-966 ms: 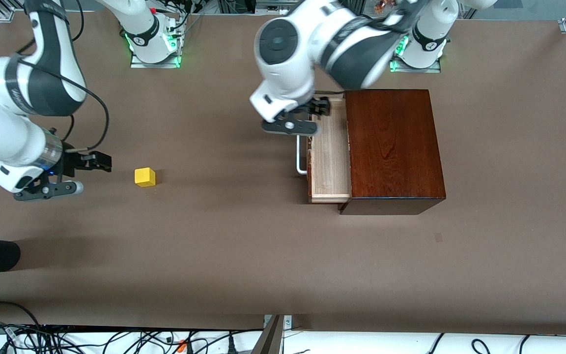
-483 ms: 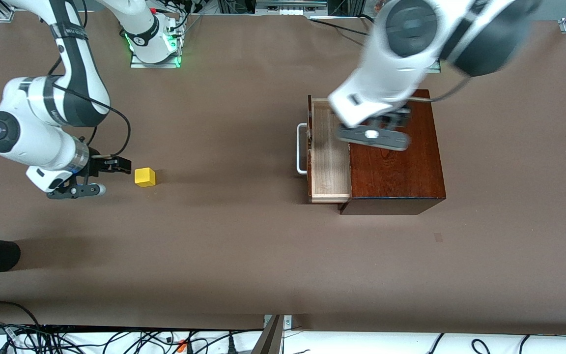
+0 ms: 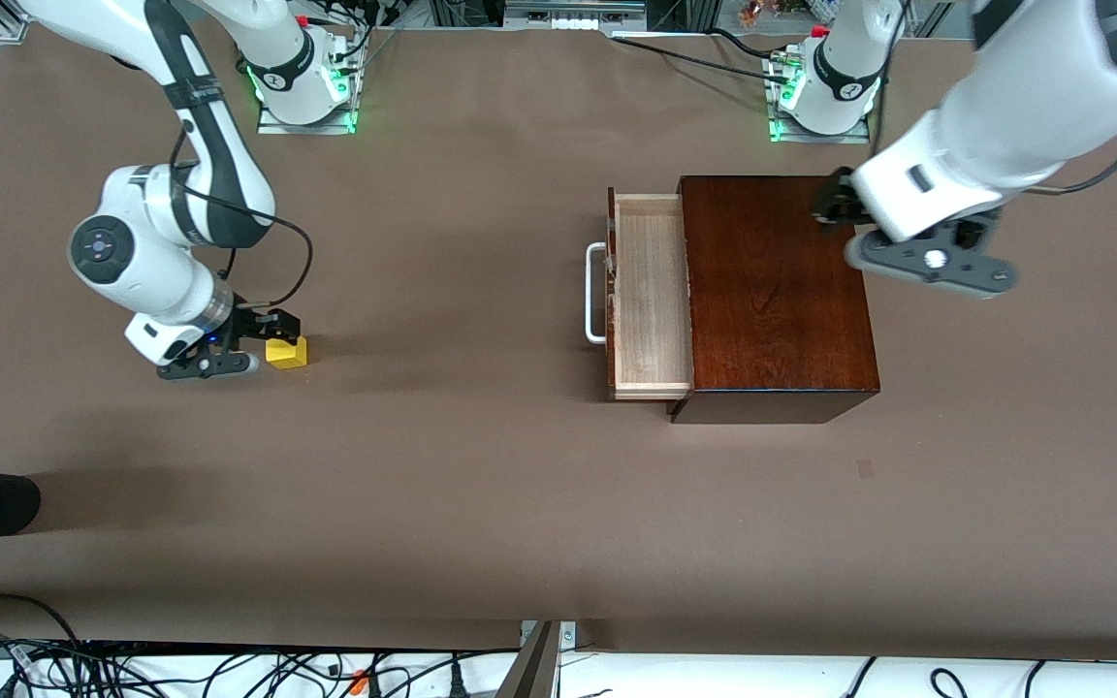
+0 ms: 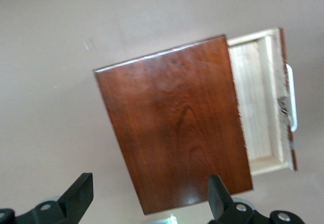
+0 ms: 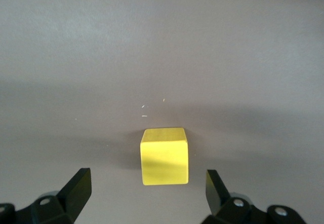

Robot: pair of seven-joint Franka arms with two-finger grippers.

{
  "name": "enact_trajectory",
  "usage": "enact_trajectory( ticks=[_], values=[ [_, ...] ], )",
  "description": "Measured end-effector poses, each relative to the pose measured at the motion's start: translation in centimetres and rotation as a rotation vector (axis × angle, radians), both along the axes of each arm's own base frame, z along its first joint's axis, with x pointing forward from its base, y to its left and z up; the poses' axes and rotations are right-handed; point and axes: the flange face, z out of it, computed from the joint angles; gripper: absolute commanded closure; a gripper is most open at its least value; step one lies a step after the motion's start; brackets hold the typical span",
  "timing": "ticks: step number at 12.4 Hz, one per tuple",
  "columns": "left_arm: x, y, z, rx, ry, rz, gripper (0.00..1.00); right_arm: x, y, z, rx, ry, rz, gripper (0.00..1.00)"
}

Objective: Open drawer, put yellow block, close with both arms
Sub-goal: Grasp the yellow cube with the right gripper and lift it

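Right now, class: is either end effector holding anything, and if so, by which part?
Nothing is held. The right end effector is open beside the yellow block on the table; the left end effector is open above the wooden box.

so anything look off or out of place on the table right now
Nothing stands out. The drawer sits pulled out squarely from the wooden box and is empty. The yellow block rests flat on the table, intact.

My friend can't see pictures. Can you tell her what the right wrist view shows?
A small yellow block sits on the plain brown table, lined up with the gap of the right end effector. Its two black fingers stand open, wider than the block, and are not touching it.
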Motion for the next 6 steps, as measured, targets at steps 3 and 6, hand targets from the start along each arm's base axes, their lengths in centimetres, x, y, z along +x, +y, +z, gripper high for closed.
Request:
enact_trajectory(
  ticks=[3, 6],
  values=[
    [-1.7, 5.6, -0.2, 0.006, -0.052, 0.082, 0.00, 0.0, 0.0, -2.5, -0.008, -0.012, 0.001, 0.00],
    [-2.8, 8.7, -1.6, 0.016, -0.028, 0.131, 0.00, -0.2, -0.1, -5.4, -0.020, 0.000, 0.001, 0.02]
  ],
)
